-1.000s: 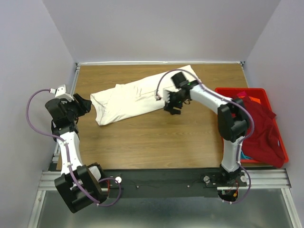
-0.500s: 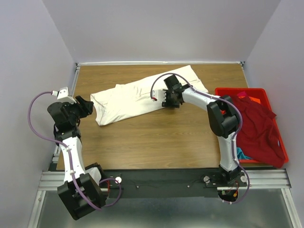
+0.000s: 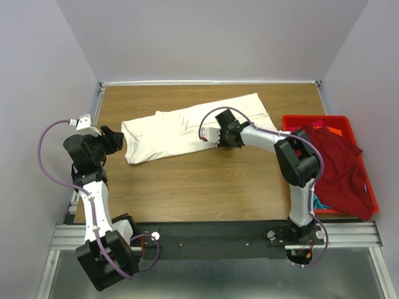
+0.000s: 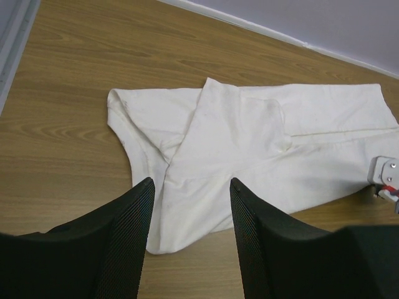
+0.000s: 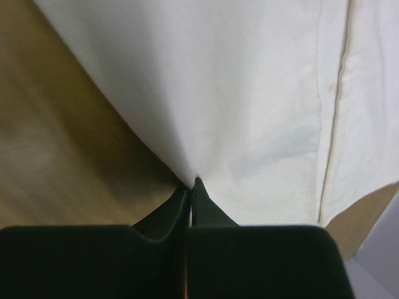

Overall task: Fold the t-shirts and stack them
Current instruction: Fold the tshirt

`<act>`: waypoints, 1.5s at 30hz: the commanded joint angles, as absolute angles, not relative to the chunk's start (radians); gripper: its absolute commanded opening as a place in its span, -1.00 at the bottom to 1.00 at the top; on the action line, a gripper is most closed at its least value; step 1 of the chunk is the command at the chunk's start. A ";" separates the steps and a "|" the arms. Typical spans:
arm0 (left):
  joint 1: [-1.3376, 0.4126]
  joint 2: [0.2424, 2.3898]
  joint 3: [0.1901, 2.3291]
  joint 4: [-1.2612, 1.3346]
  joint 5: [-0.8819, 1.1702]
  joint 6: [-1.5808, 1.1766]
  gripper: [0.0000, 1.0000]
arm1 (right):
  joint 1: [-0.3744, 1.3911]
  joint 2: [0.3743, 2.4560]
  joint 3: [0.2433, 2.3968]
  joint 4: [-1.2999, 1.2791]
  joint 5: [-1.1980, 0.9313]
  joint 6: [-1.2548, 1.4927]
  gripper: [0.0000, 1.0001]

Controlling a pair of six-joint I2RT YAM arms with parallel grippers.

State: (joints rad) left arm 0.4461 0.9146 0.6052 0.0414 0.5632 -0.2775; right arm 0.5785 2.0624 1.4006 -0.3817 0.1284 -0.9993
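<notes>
A cream-white t-shirt [image 3: 187,124] lies crumpled and partly folded across the back of the wooden table [image 3: 206,180]; the left wrist view shows its left part [image 4: 249,143]. My right gripper [image 3: 214,135] is shut on the shirt's near edge [image 5: 249,99], pinching the cloth at the fingertips [image 5: 192,183]. My left gripper [image 3: 118,138] hovers open just left of the shirt's left end, its fingers [image 4: 134,224] apart with nothing between them. A dark red t-shirt [image 3: 333,165] is draped over the red crate, with teal cloth [image 3: 319,202] and orange cloth [image 3: 335,131] peeking out.
The red plastic crate [image 3: 368,187] stands at the table's right edge. White walls close in the table at the back and sides. Bare wood lies in front of the shirt.
The right gripper moved onto the shirt's near edge and closed on it. The cloth shifted slightly. The left arm barely moved.
</notes>
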 commanded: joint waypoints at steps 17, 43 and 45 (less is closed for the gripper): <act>0.414 0.868 0.588 0.074 0.543 -0.271 0.60 | 0.953 1.772 1.417 -0.808 -0.225 -0.641 0.36; 0.382 0.933 0.574 0.091 0.584 -0.279 0.82 | 0.511 2.578 2.233 -0.726 -0.644 -0.028 0.36; 0.382 0.933 0.574 0.092 0.587 -0.279 0.82 | 0.511 2.594 2.241 -0.723 -0.655 -0.011 0.30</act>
